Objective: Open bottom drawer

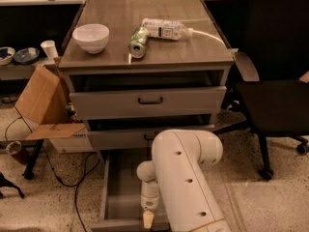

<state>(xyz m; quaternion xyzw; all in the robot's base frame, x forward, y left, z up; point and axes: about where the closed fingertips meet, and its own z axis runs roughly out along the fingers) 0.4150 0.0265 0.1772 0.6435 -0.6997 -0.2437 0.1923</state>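
The bottom drawer [121,190] of the grey metal cabinet [149,57] stands pulled out toward me, and its plain grey inside shows. Its front panel lies at the lower edge of the view, and its handle is partly hidden. My gripper [147,219] hangs from the white arm [186,178] and points down at the drawer's front edge, near the middle. The arm covers the right half of the drawer.
The top drawer [149,101] and middle drawer [120,138] stand slightly ajar. A white bowl [91,36], a can [138,41] and a plastic bottle [166,29] lie on the cabinet top. A cardboard box [43,105] and cables [72,178] are at the left, a black chair [277,91] at the right.
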